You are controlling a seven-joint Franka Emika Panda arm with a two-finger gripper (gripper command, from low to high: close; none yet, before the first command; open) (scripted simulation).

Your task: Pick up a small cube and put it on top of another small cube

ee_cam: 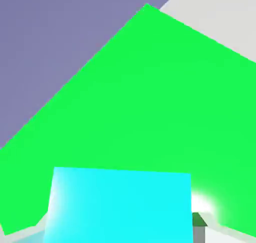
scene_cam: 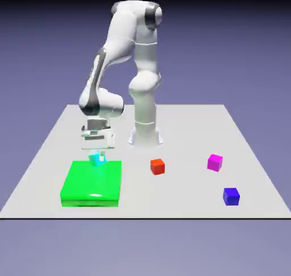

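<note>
The small cyan cube point(scene_cam: 98, 159) sits between the fingers of my gripper point(scene_cam: 98, 159), at the far edge of the flat green block point(scene_cam: 92, 184). The jaws are shut on it. In the hand view the cyan cube point(ee_cam: 120, 204) fills the bottom, large, with the green block point(ee_cam: 145, 102) spread behind it. One grey fingertip point(ee_cam: 199, 228) shows at the cube's right side; the other is hidden. Whether the cube rests on the green block or hangs just above it, I cannot tell. The magenta-pink cube point(scene_cam: 214, 162) lies on the table far off toward the exterior view's right.
A red cube point(scene_cam: 157, 166) lies on the table between the green block and the magenta cube. A dark blue cube point(scene_cam: 231, 196) sits near the front right. The robot's base point(scene_cam: 145, 134) stands behind the red cube.
</note>
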